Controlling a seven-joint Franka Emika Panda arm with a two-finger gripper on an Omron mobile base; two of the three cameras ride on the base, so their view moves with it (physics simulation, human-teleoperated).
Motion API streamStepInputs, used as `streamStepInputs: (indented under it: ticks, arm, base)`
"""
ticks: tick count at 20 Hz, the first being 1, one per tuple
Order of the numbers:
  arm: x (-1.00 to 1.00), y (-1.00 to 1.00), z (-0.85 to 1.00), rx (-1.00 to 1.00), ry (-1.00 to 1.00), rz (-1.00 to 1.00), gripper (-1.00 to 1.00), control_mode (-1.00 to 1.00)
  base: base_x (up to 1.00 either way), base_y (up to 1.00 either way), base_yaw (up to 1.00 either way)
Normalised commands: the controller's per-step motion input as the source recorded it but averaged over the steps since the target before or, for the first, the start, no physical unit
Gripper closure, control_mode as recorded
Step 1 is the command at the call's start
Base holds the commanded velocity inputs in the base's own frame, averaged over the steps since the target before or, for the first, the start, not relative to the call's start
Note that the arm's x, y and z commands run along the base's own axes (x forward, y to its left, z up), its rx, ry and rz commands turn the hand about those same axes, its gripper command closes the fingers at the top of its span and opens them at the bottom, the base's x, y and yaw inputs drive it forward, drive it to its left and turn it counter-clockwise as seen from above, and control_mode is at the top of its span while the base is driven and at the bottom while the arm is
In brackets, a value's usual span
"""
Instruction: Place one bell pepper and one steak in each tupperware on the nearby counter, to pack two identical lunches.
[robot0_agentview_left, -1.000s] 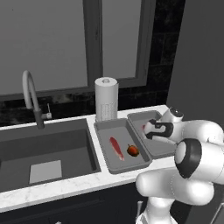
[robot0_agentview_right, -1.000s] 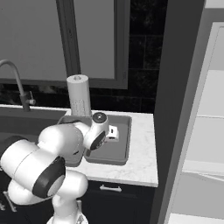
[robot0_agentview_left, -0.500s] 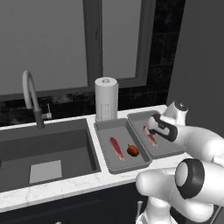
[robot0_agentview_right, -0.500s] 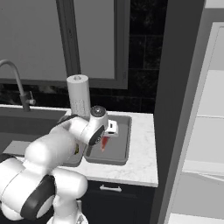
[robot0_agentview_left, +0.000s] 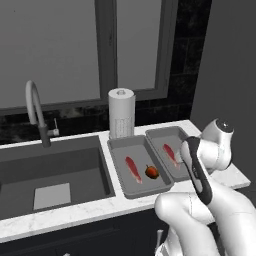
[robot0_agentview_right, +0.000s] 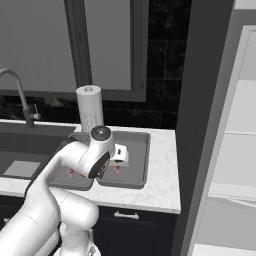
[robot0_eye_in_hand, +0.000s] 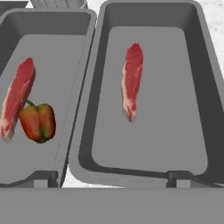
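Left base view: two grey tupperware trays sit side by side on the white marbled counter, just right of the dark sink. The left tupperware holds a steak with a red-orange bell pepper beside it. The right tupperware holds a second steak, partly behind the white arm. A paper towel roll stands at the trays' far ends and a faucet rises behind the sink. No writing is legible anywhere.

Right base view: the hand hangs over the trays, hiding most of their contents; bare counter runs right of the right tupperware to the dark wall panel, so that side is open. The gripper itself is visible here.

Hand view: below the gripper lies the right tupperware, its steak lengthwise and a little left of centre, open floor around it. To the gripper's left, the pepper lies beside the first steak. The trays' rims touch. The fingertips aren't visible; the jaws are spread wide, holding nothing.
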Motion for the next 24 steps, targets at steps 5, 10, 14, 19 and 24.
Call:
streamStepInputs:
  ticks: [5, 10, 14, 19, 24]
  arm:
    - [-0.79, 0.62, 0.37, -0.09, -0.12, 0.00, -1.00, -1.00]
    - [-0.66, 0.41, 0.44, -0.05, -0.15, 0.00, -1.00, -1.00]
    - [-0.74, 0.24, 0.48, -0.02, -0.17, 0.00, -1.00, -1.00]
    - [-0.93, 0.07, 0.10, -0.02, -0.17, 0.00, -1.00, -1.00]
    - [-1.00, 0.20, -0.14, -0.07, -0.12, 0.00, -1.00, -1.00]
  base:
    - [0.00, 0.00, 0.00]
    - [0.00, 0.00, 0.00]
    - [0.00, 0.00, 0.00]
    - [0.00, 0.00, 0.00]
    - [0.00, 0.00, 0.00]
